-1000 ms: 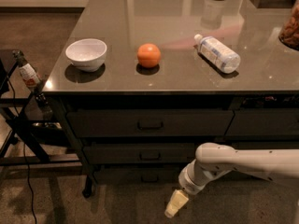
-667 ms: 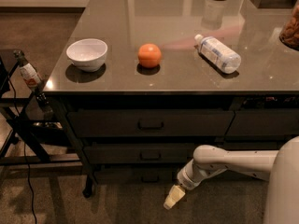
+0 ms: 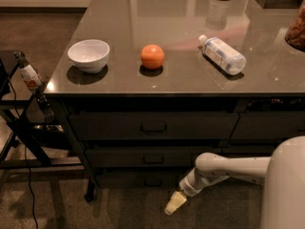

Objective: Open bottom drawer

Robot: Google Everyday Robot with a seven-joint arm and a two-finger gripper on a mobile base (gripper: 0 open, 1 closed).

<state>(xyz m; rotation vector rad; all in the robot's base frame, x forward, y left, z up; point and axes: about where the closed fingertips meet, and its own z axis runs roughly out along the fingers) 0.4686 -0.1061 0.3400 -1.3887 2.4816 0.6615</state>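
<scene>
The bottom drawer [image 3: 138, 179] is the lowest, shallowest dark front of the wide three-drawer stack under the counter. It looks closed, and its small black handle [image 3: 152, 181] is barely visible in shadow. My gripper [image 3: 174, 203] hangs from the white arm [image 3: 224, 168] that reaches in from the right. It sits low near the floor, just right of and below the drawer's handle, in front of the drawer and apart from it.
On the countertop [image 3: 190, 80] stand a white bowl [image 3: 88, 55], an orange [image 3: 152, 56] and a lying plastic bottle [image 3: 222, 54]. A black stand with cables [image 3: 21, 123] is at the left. A narrower drawer stack [image 3: 269, 125] is at the right.
The gripper has shifted slightly left and a little closer to the drawer stack. The arm's shoulder now fills more of the right edge. The drawers have not moved.
</scene>
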